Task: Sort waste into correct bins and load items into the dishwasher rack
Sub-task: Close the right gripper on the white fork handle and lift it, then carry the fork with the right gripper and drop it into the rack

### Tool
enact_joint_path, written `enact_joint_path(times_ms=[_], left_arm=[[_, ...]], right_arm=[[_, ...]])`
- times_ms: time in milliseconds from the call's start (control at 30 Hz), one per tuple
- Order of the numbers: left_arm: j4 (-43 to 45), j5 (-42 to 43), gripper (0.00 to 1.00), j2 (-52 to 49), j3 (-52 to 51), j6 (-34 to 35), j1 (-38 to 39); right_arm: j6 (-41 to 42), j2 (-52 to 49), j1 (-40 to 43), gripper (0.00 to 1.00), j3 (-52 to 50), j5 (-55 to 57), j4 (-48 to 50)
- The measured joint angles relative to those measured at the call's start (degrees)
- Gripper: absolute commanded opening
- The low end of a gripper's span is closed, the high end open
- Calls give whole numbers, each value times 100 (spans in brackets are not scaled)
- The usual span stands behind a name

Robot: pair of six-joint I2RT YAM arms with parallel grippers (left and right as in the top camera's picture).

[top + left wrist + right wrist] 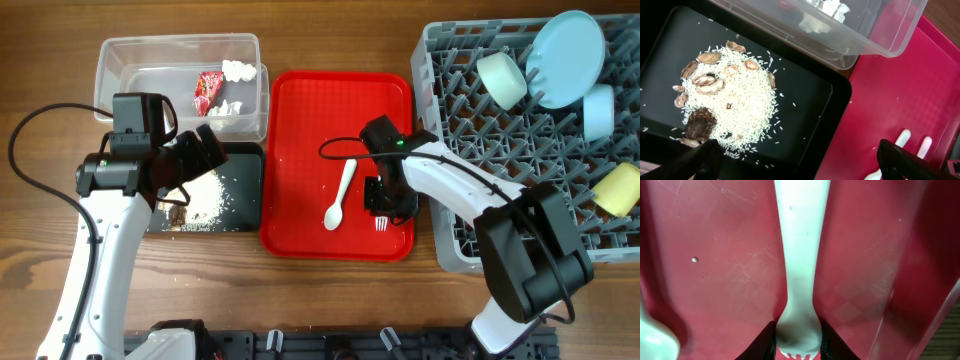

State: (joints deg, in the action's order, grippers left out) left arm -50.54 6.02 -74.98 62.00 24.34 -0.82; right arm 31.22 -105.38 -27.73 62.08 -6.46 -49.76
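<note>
Two utensils, spoon [339, 197] and fork [800, 270], lie on the tray [300, 120]; right gripper [799, 341] pinches the fork's head, left gripper [800, 159] hangs spread, so we judge the next move a clean lift to the rack [450, 150].

One camera looks straight down on the wooden worktop [330, 300], the left wrist's hangs close over a shallow black rectangular tray [810, 95], the right's nearly against the flat red serving tray [730, 280] all share.

The flat red plastic serving tray [730, 280] looks glossy yet finely scratched; the white plastic fork [800, 255] is smooth; the brown table [300, 300] shows matt wood grain.
</note>
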Motion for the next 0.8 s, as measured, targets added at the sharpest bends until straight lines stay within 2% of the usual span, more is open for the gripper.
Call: enact_joint_path(times_ms=[100,267,467,800], left_arm=[[-2,0,100,0,0,0,0],[-2,0,100,0,0,0,0],[-2,0,100,0,0,0,0],[0,0,100,0,0,0,0]], right_arm=[[-243,42,20,8,63,52,-190],[-1078,726,264,8,699,76,-671],[-1943,1659,1062,8,1593,146,-1147],[-2594,1808,2216,8,1335,553,-1969]])
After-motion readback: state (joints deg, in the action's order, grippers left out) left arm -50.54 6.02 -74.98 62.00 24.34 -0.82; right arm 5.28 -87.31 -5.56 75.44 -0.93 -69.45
